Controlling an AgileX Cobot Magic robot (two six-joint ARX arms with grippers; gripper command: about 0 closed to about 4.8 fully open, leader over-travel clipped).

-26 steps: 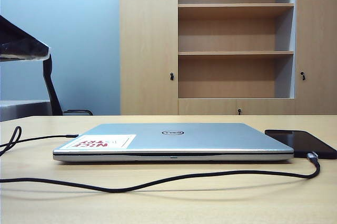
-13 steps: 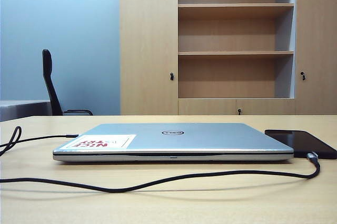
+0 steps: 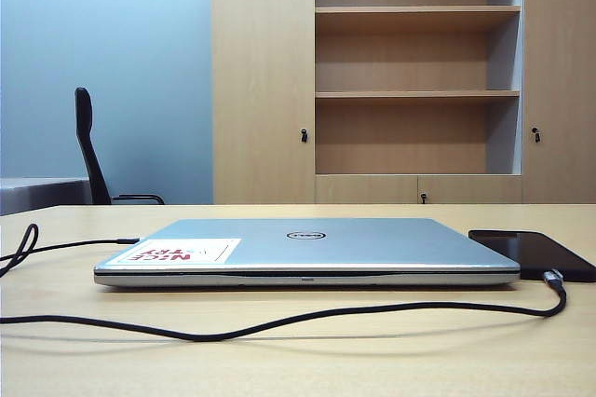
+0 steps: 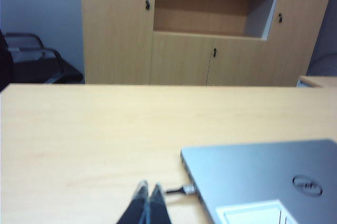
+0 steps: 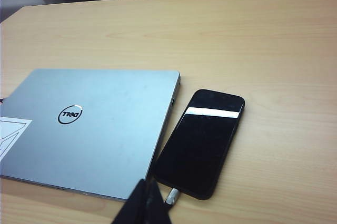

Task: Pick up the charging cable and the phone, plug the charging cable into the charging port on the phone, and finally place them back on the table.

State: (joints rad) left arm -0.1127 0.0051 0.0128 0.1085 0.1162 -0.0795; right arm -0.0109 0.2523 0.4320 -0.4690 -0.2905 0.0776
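Scene: we see a closed laptop (image 3: pixel 305 250) on the table (image 3: pixel 372 360).
Phone (image 5: pixel 201 141): flat on the table beside the laptop, cable (image 3: pixel 279 321) plug (image 5: pixel 172 197) at its short edge, apparently plugged in.
Right gripper (image 5: pixel 147 199): clenched, empty, well above the table.
Left gripper (image 4: pixel 148 196): clenched, empty, also well above the table.
Our judgement: task looks finished.

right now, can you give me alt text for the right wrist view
A black phone lies flat on the pale wood table beside a closed silver laptop, with the charging cable plug at the phone's near short edge. The shut right pincer is held well above the table, holding nothing.
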